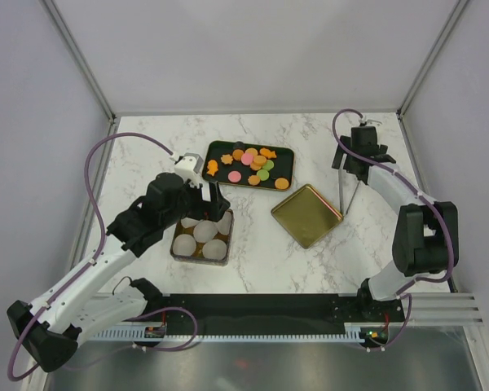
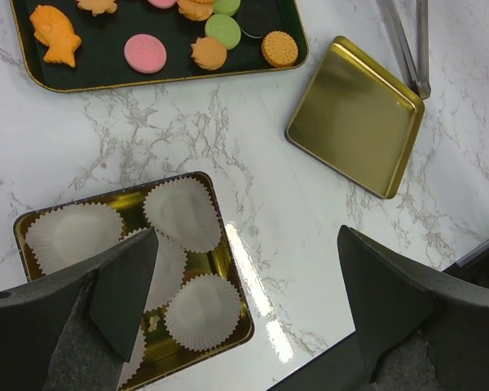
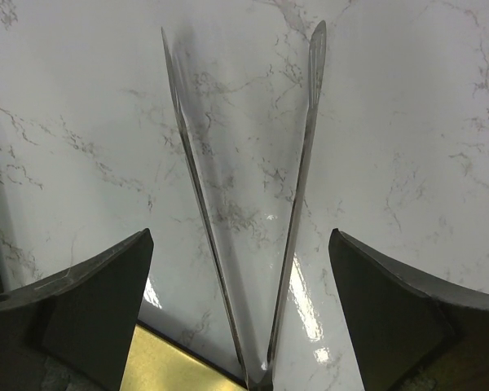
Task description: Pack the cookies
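The cookies (image 1: 254, 164), orange, pink and green, lie on a black tray (image 1: 220, 150) at the back centre; the left wrist view shows a pink round one (image 2: 145, 53) and an orange fish (image 2: 55, 34). A gold box (image 1: 178, 249) holds white paper cups (image 2: 182, 213). My left gripper (image 1: 218, 202) is open and empty above the box's right edge (image 2: 244, 318). My right gripper (image 1: 352, 167) is open and empty, its fingers on either side of metal tongs (image 3: 298, 175) that lie on the table.
A gold lid (image 1: 306, 214) lies upside down right of the box; it shows in the left wrist view (image 2: 354, 114) and at the right wrist view's bottom edge (image 3: 171, 366). The tongs (image 1: 347, 191) lie just right of it. Walls enclose the marble table.
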